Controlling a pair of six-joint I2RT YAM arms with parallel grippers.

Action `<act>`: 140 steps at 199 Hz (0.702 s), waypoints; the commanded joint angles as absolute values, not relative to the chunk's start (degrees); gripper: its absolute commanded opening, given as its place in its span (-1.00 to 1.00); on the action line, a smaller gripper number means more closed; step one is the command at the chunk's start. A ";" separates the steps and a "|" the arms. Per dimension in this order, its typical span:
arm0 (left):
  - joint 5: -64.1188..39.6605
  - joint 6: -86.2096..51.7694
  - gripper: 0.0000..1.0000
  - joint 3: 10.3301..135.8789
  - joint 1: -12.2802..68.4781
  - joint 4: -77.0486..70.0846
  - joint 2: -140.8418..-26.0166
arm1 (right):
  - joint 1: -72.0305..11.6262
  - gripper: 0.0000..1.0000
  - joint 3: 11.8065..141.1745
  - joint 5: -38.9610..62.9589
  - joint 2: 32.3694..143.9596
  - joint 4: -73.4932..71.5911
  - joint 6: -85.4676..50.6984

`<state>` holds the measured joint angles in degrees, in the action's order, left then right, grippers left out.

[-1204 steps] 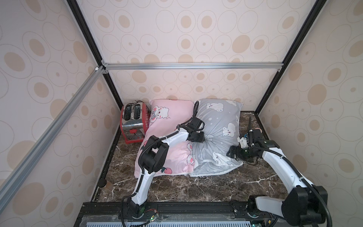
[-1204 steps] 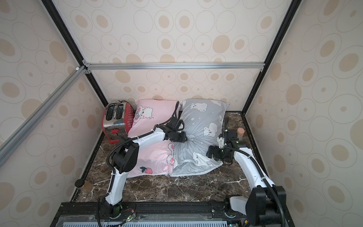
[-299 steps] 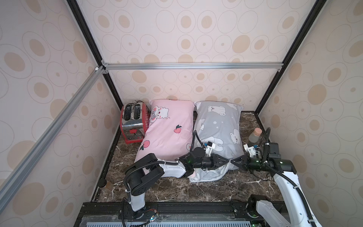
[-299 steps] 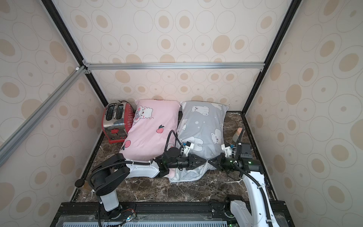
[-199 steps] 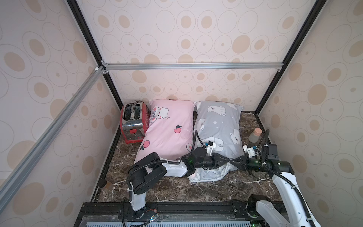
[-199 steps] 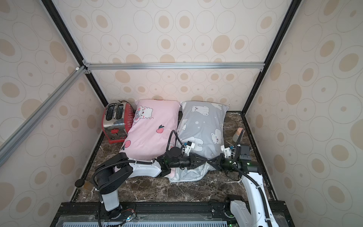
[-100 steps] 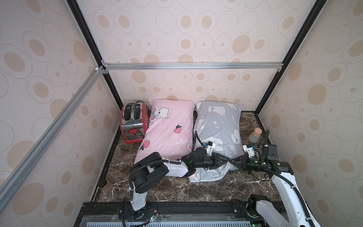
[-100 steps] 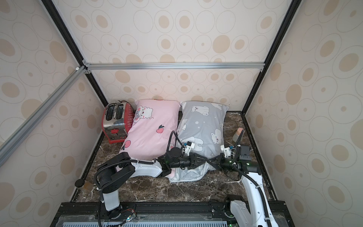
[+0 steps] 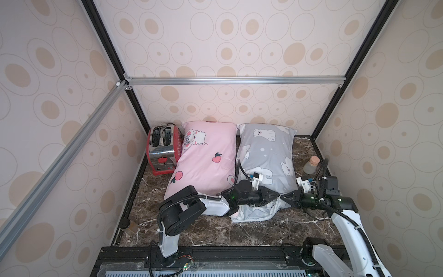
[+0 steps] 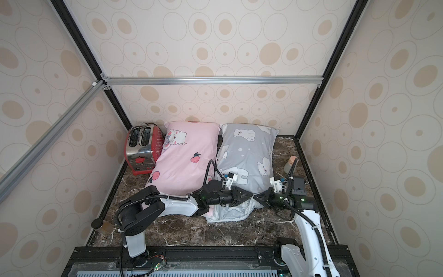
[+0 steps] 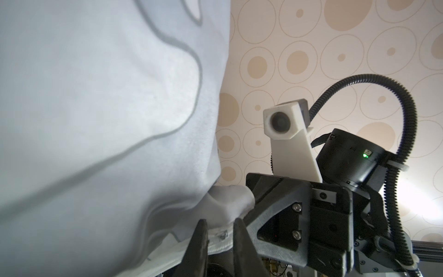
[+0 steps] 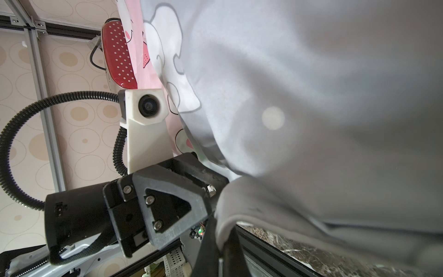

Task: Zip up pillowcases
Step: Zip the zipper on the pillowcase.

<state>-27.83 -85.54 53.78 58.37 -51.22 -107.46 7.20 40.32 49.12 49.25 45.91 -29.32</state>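
Two pillowcases lie side by side in both top views, the pink one left of the grey one. My left gripper is at the grey case's near right corner. In the left wrist view the left gripper is narrowly open, its fingers either side of the white zipper hem and small metal pull, without touching the pull. My right gripper faces it. In the right wrist view the right gripper is shut on a fold of the grey pillowcase.
A red toaster stands at the back left against the pink pillowcase. A corked jar sits by the right wall. A black-lidded jar is at the front left of the marble table.
Six seconds ago both arms were over a rumpled grey case; since then the cases lie straight. In the last second the left gripper edged right towards the right one.
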 commanded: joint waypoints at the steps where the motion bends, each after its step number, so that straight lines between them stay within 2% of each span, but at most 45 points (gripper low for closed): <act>1: -27.80 -86.18 -0.61 55.28 58.99 -53.26 -107.44 | 7.62 -1.00 40.20 47.70 49.66 48.16 -27.53; 94: -27.76 -86.52 -0.65 55.76 59.12 -52.84 -108.77 | 8.00 -1.00 40.39 45.90 49.47 49.11 -26.26; 140: -27.98 -86.65 -0.60 56.25 59.23 -53.06 -110.03 | 8.01 -1.00 40.43 46.68 49.35 47.99 -26.96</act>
